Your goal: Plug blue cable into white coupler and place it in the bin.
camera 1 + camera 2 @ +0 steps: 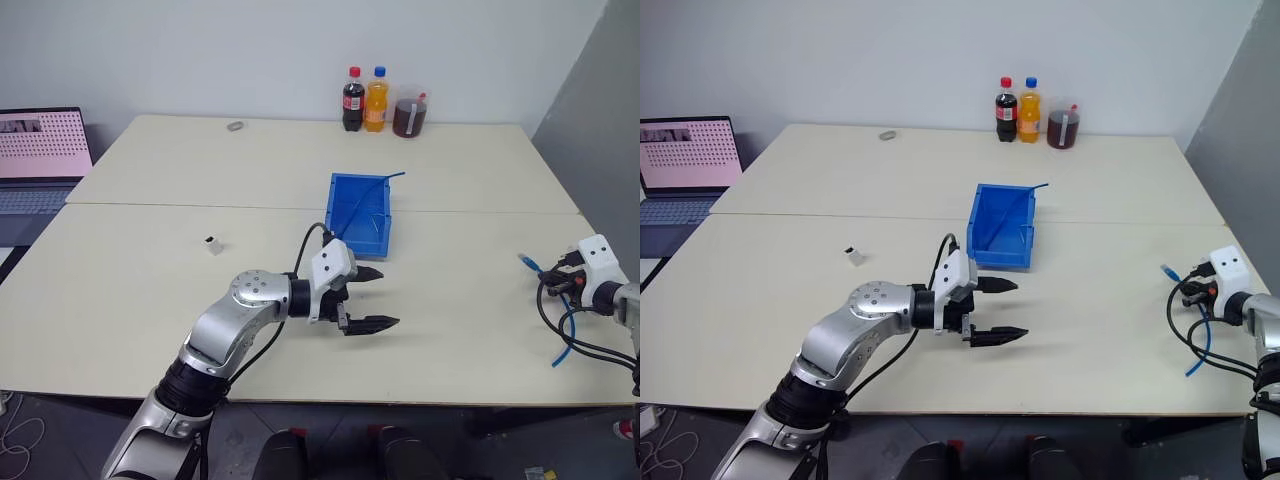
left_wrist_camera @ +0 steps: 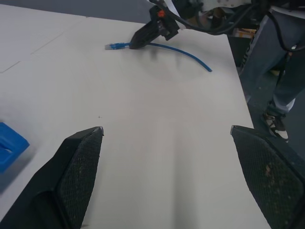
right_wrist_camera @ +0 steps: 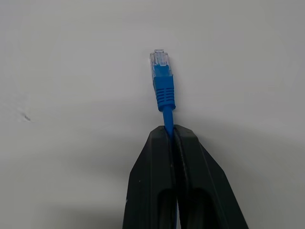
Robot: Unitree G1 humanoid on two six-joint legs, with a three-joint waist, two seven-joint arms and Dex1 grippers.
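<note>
Along my table's far edge I see a cola bottle, orange bottle and dark-filled jug, with a laptop beyond its left edge.

The two head views are looking forward and down over the counter, sharing the bin and both arms. The left wrist view is facing across toward the right claw. The right wrist view is sitting close on the cable.

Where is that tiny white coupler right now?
The white coupler sits alone on the table's left half, left of the blue bin and beyond the left tool.
</note>
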